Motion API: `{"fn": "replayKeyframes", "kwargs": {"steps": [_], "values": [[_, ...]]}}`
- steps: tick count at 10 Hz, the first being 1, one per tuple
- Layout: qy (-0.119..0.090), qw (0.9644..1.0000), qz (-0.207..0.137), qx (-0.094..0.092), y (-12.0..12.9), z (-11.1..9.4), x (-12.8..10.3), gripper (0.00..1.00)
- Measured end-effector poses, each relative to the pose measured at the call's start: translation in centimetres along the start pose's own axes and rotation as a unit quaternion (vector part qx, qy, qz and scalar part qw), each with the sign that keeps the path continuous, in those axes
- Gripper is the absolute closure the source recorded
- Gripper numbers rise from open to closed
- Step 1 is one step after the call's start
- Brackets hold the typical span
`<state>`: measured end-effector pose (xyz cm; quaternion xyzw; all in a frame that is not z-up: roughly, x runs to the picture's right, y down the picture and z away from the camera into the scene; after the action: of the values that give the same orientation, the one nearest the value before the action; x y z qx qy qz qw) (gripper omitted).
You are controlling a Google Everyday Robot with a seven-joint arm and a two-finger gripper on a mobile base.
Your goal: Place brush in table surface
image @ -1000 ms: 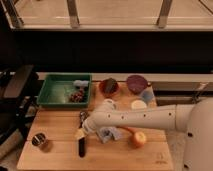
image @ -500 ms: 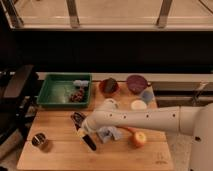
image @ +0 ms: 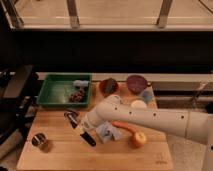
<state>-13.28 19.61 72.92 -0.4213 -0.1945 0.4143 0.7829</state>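
**Gripping the brush at the wooden board**

Holding the scene together is the table surface (image: 60, 152), a light-wood board with plank lines and a small mark near its front right corner. The brush (image: 80, 129) is seen over the middle-left part of this board, held at a slant, with its greyish head toward the back left and its black handle end toward the front right. The gripper (image: 85, 125) is placed at the middle of the brush, and its fingers are clenched around the handle. Whether the brush is touching the board or is raised slightly above it cannot be told.

The white arm (image: 150, 120) is stretched across the board from the right side to the gripper. A pale blue cloth (image: 107, 132) is seen on the board just right of the gripper, and an orange carrot (image: 122, 125) is laid just beside it. A yellowish apple (image: 139, 139) is found near the front right of the board. A small dark round tin (image: 39, 141) is set near the front left corner. A green tray (image: 50, 97) is placed at the back left of the board, with small items inside. Along the back edge, a reddish bowl (image: 109, 86) and a purple bowl (image: 136, 82) are seen.
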Motion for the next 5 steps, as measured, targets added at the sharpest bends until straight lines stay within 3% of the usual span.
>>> {"fn": "replayKeyframes", "kwargs": {"steps": [3,5], "values": [[-0.027,0.9984,-0.035,-0.035,2.3,-2.6,-2.4,0.9],[-0.035,0.9968,-0.051,-0.05,3.1,-3.1,-3.0,0.9]]}}
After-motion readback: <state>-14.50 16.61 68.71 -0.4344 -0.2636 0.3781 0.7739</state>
